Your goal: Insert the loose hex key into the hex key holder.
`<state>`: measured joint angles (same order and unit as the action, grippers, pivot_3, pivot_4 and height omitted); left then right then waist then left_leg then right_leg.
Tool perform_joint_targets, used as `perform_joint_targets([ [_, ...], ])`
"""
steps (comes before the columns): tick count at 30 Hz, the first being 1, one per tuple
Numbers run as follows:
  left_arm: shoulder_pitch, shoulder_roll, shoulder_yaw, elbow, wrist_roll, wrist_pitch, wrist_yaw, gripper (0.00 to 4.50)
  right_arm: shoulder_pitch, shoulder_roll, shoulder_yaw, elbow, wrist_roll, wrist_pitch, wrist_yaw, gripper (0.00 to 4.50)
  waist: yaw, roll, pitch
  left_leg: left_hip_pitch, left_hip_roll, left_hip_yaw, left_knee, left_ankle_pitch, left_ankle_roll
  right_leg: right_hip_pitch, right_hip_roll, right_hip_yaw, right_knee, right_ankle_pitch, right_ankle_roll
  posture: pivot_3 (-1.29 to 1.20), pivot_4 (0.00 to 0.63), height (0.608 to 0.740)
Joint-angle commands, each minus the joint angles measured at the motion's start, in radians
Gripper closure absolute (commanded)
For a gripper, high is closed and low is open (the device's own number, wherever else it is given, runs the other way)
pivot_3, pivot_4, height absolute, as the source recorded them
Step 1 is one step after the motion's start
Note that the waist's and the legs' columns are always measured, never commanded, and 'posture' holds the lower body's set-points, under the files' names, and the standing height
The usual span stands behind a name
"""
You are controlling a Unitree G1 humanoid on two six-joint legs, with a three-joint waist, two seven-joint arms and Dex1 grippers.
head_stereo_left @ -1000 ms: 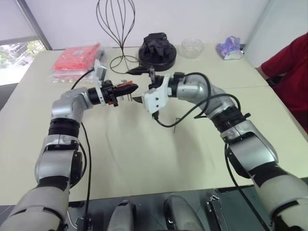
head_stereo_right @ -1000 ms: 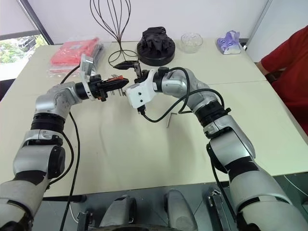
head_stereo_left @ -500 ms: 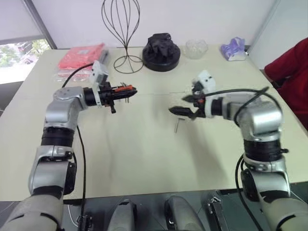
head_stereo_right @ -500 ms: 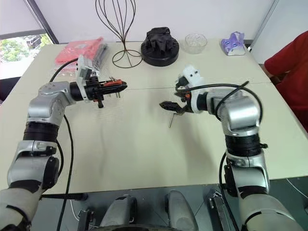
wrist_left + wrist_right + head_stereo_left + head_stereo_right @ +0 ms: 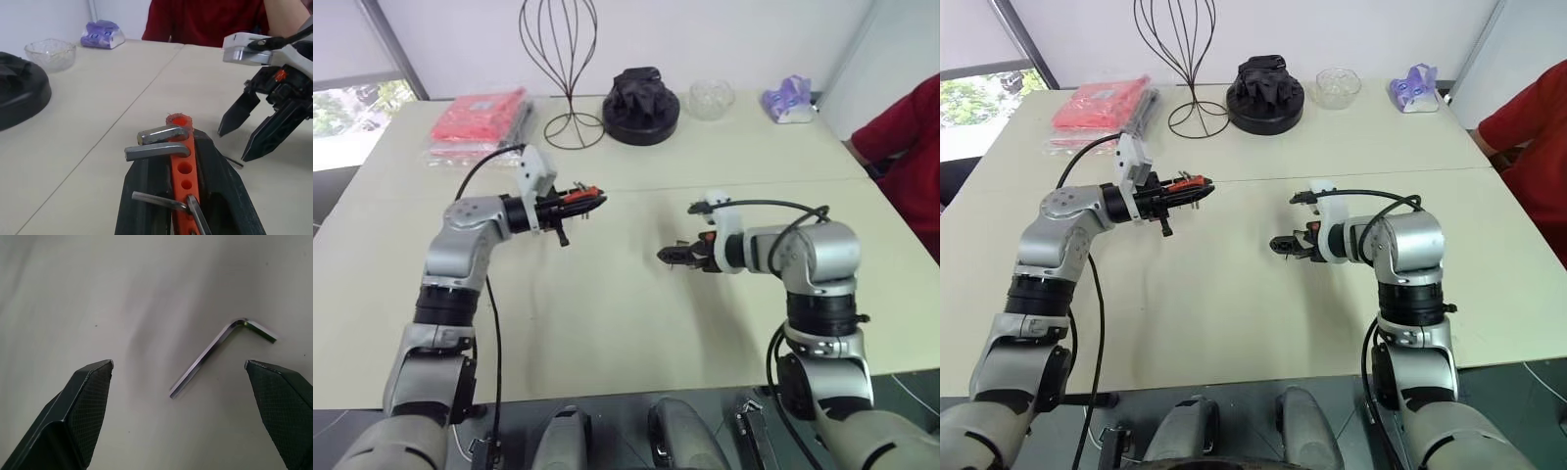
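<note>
A pale beige table [image 5: 607, 323] is set before a white wall, with a wire stand [image 5: 558, 59], a black dish [image 5: 641, 98] and red packets [image 5: 475, 113] at its far edge. The hex key holder [image 5: 181, 169] is clamped level above the table in the left gripper [image 5: 579, 199]. The right gripper [image 5: 181, 377] is spread wide, pointed down over the loose hex key [image 5: 215, 355], which lies flat on the table.

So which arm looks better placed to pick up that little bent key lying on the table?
The right. Its tool is open over the loose hex key lying on the table, while the left tool is already shut on the hex key holder.
</note>
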<state>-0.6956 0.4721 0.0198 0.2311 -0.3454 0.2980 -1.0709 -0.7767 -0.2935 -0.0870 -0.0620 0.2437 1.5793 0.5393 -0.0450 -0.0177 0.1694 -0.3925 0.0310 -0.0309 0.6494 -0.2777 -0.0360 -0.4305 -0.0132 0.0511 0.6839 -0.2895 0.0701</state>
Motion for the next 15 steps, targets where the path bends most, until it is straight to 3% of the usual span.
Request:
perform_joint_targets([
  [1,0.008,0.009,0.027,-0.048,-0.013,-0.005,0.036,4.5,-0.026,0.024,0.052,0.09,0.003,-0.102,-0.028,0.02,0.0,0.0,0.0,0.0,0.0,0.0,0.0,0.0,0.0,0.0,0.0,0.0,0.0,0.0,0.0,0.0,0.15,0.74],
  [4,0.015,0.007,0.027,-0.048,-0.011,-0.007,0.059,4.5,-0.041,0.052,0.1,0.182,-0.011,-0.189,-0.05,0.02,-0.003,-0.001,-0.001,0.001,0.0,0.0,0.0,0.0,0.0,0.0,0.001,0.0,0.0,0.0,0.0,0.0,0.15,0.74],
  [6,0.026,0.002,0.028,-0.058,-0.017,-0.003,0.073,4.5,-0.056,0.091,0.172,0.274,-0.042,-0.286,-0.068,0.56,-0.008,-0.001,-0.001,0.002,0.0,0.0,0.0,0.0,0.0,0.001,0.001,0.0,0.0,0.0,0.0,0.0,0.15,0.74],
  [9,0.044,-0.008,0.029,-0.084,-0.027,0.005,0.097,4.5,-0.052,0.112,0.257,0.376,-0.097,-0.389,-0.089,1.84,-0.023,-0.002,-0.002,0.003,0.001,0.0,0.0,0.0,0.0,0.002,0.002,0.0,0.0,0.0,0.0,0.0,0.15,0.74],
  [13,0.082,-0.009,0.038,-0.11,-0.036,0.008,0.127,4.5,-0.001,0.121,0.314,0.396,-0.117,-0.408,-0.084,4.06,-0.029,-0.002,-0.006,0.005,0.002,-0.001,-0.001,0.0,0.001,0.003,0.002,0.001,0.0,0.0,0.0,0.0,0.15,0.74],
  [14,0.089,-0.009,0.039,-0.116,-0.037,0.009,0.134,4.5,0.012,0.119,0.325,0.394,-0.122,-0.412,-0.082,4.45,-0.029,-0.002,-0.008,0.005,0.002,-0.001,-0.001,-0.001,0.001,0.003,0.002,0.001,0.0,0.0,0.0,0.0,0.15,0.74],
  [15,0.095,-0.008,0.038,-0.121,-0.038,0.01,0.139,4.5,0.023,0.116,0.334,0.391,-0.127,-0.419,-0.079,4.45,-0.029,-0.002,-0.011,0.006,0.002,-0.001,-0.001,-0.002,0.003,0.004,0.002,0.001,0.0,0.0,0.0,0.0,0.15,0.74],
])
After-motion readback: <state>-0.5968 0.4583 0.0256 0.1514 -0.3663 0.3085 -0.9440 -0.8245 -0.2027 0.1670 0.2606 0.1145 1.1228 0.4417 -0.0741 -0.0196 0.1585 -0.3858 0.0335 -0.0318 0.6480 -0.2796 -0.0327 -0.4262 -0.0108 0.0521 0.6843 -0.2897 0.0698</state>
